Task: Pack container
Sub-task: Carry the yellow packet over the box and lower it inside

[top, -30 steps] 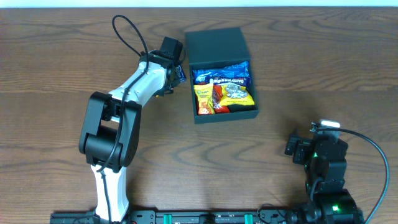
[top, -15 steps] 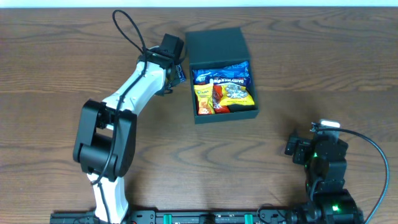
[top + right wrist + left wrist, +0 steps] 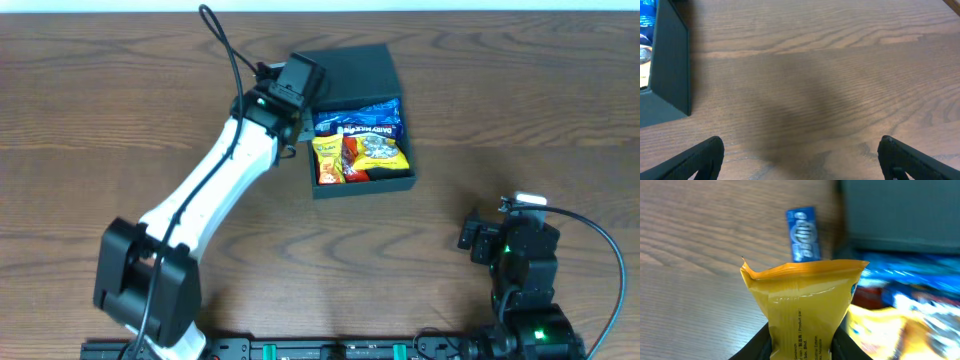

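At the near right of the table (image 3: 90, 120), one right gripper (image 3: 800, 152), fingers wide apart, holding nothing. Farther in, left gripper (image 3: 802, 342) clamped on one yellow packet (image 3: 805, 295), over the left edge of the one container (image 3: 365, 186): far middle, lid open, several packets (image 3: 365, 150) inside. One small blue packet (image 3: 803, 234) on the wood just beside.

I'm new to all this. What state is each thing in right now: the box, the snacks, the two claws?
Dark teal-green matte square container: lid open, snack packets inside.
Left gripper: shut on a yellow plastic snack packet.
Yellow plastic snack packet: sealed, clamped at one end.
Small blue foil packet: lying on the wooden table, outside the container.
Right gripper: open, empty.
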`<action>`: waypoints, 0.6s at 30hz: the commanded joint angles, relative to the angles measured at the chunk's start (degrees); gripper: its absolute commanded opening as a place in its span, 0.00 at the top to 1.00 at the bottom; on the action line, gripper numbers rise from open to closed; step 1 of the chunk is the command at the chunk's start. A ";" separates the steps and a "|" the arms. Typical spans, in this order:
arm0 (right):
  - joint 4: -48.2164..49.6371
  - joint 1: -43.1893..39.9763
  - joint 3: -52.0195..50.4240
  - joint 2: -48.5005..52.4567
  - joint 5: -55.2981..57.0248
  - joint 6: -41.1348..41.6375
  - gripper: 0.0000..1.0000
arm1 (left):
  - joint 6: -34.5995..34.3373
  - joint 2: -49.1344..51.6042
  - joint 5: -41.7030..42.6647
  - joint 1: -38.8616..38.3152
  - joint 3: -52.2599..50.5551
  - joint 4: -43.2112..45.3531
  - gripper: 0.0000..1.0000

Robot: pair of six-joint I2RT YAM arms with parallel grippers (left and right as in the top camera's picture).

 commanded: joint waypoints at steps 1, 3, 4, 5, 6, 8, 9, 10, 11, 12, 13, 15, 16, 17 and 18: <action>-0.04 -0.24 -0.22 -0.09 0.42 0.70 0.01 | 1.33 -2.19 -0.55 -3.50 0.74 -0.68 0.70; -0.04 -0.24 -0.24 -0.09 0.39 0.70 0.01 | 1.33 -2.64 -0.57 -6.12 0.74 -0.72 0.70; -0.04 -0.24 -0.22 -0.09 0.42 0.70 0.01 | 1.25 -2.64 -0.55 -7.74 0.74 -0.63 0.70; -0.04 -0.24 -0.22 -0.09 0.42 0.70 0.01 | 1.05 -2.64 -0.57 -9.29 0.74 -0.50 0.70; -0.04 -0.24 -0.22 -0.09 0.42 0.70 0.01 | 0.85 -2.60 -0.59 -11.19 0.74 -0.13 0.70; -0.04 -0.24 -0.22 -0.09 0.42 0.70 0.01 | 0.07 -2.51 -0.61 -14.03 0.74 1.57 0.70; -0.04 -0.24 -0.24 -0.09 0.39 0.70 0.01 | -0.02 -2.29 -0.59 -14.82 0.74 2.34 0.70; -0.04 -0.24 -0.22 -0.09 0.42 0.70 0.01 | -0.85 -1.86 -0.61 -15.72 0.74 2.97 0.70; -0.04 -0.24 -0.22 -0.09 0.42 0.70 0.01 | -1.49 -1.44 -0.57 -16.24 0.74 3.21 0.70; -0.04 -0.24 -0.22 -0.09 0.42 0.70 0.01 | -2.67 -0.44 -0.57 -16.96 0.74 3.26 0.70; -0.04 -0.24 -0.22 -0.09 0.42 0.70 0.01 | -3.61 0.42 -0.44 -17.31 0.74 3.23 0.71; -0.04 -0.24 -0.22 -0.09 0.42 0.70 0.01 | -5.20 1.97 0.74 -17.64 0.74 3.30 0.71; -0.04 -0.24 -0.22 -0.09 0.42 0.70 0.01 | -6.16 2.62 1.42 -17.68 0.74 3.30 0.72; -0.04 -0.24 -0.22 -0.09 0.42 0.70 0.01 | -7.15 3.21 1.97 -17.68 0.74 3.45 0.72; -0.04 -0.24 -0.22 -0.09 0.42 0.70 0.01 | -8.11 3.89 2.08 -17.68 0.74 3.85 0.72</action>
